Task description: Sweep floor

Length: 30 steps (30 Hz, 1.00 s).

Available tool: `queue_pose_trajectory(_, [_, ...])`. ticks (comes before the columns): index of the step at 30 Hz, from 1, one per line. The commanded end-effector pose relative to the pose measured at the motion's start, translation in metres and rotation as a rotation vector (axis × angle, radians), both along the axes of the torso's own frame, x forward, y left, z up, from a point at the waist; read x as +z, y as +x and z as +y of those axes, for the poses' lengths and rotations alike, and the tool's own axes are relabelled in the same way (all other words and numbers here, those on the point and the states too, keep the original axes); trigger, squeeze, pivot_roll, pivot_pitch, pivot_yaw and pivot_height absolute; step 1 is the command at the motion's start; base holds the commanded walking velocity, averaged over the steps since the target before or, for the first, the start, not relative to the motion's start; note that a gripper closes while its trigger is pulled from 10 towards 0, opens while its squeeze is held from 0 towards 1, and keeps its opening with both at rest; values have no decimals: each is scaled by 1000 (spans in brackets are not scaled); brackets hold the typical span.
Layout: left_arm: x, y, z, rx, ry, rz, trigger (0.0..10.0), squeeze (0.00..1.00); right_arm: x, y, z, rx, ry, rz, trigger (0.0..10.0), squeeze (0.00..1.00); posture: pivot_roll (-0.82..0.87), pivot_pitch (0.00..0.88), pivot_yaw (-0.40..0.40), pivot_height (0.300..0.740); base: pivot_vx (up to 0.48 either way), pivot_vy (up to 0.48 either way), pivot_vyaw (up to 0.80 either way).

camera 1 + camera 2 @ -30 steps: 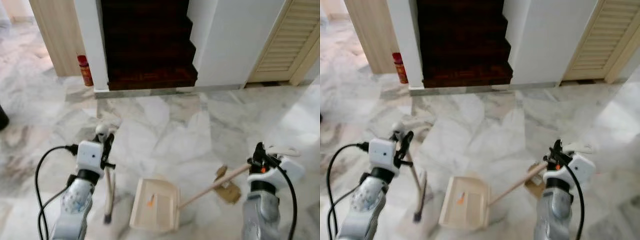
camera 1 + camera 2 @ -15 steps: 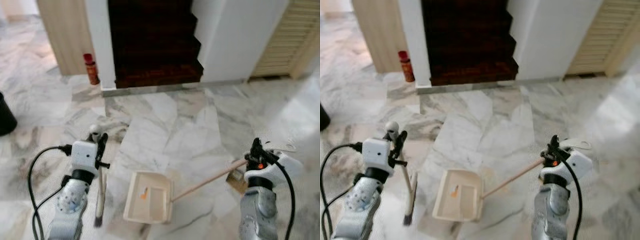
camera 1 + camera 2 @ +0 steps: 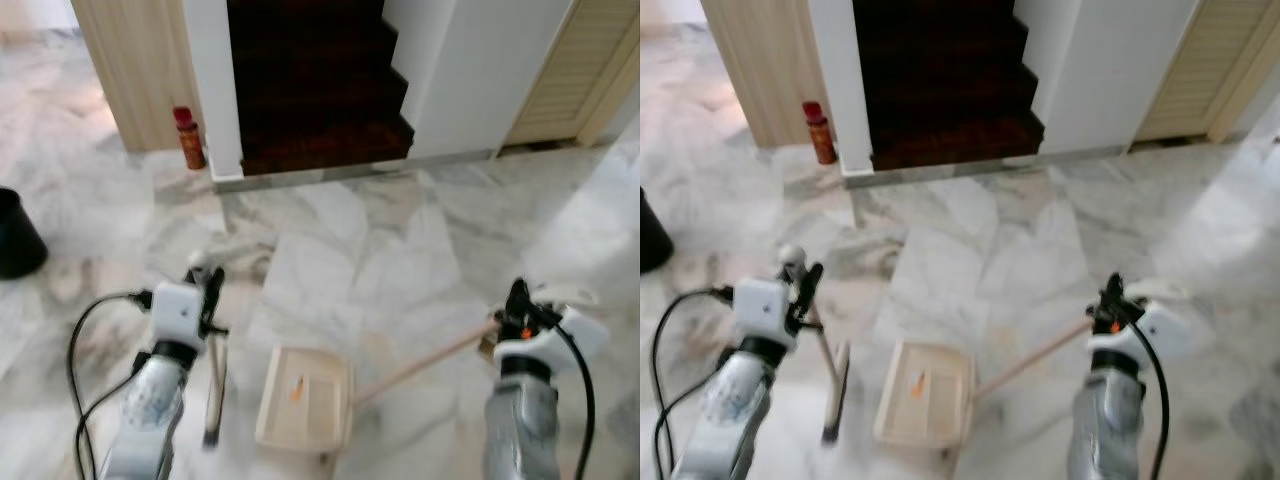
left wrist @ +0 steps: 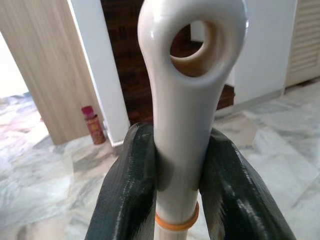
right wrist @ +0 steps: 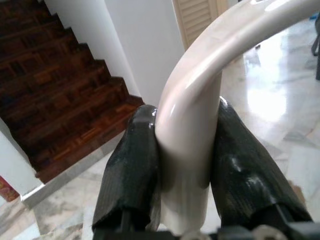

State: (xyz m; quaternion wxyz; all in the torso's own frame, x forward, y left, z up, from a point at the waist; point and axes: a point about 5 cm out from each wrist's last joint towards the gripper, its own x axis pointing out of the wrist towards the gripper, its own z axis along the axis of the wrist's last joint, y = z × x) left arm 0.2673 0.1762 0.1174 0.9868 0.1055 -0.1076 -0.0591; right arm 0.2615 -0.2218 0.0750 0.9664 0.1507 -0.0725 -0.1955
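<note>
A: On the marble floor (image 3: 360, 260), near the robot, where is everything?

B: The left claw (image 4: 175, 180) is clamped on the broom handle (image 4: 182, 115), brush end down at near left. The right claw (image 5: 185, 165) grips the dustpan handle (image 5: 200, 100); the dustpan (image 3: 303, 398) lies between the arms, holding an orange scrap (image 3: 297, 388).

A: What could go wrong?

B: I'd judge that lifting or tilting the pan could spill the scrap, and a hard broom stroke might shove the pan away.
</note>
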Motion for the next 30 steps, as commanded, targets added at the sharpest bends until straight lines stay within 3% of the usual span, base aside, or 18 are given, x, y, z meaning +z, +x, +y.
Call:
queue_pose_trajectory(1, [13,2,-2,-10,5,-59,10000,0,12,3,-5,-15,-20,-47,10000,0,134,52,-80,740,0,416,0])
queue_pose_trajectory(30, [16,5,-1,-2,4,-67,10000,0,12,4,-6,-22,-26,-43,10000,0,141,86,-82,740,0,418,0])
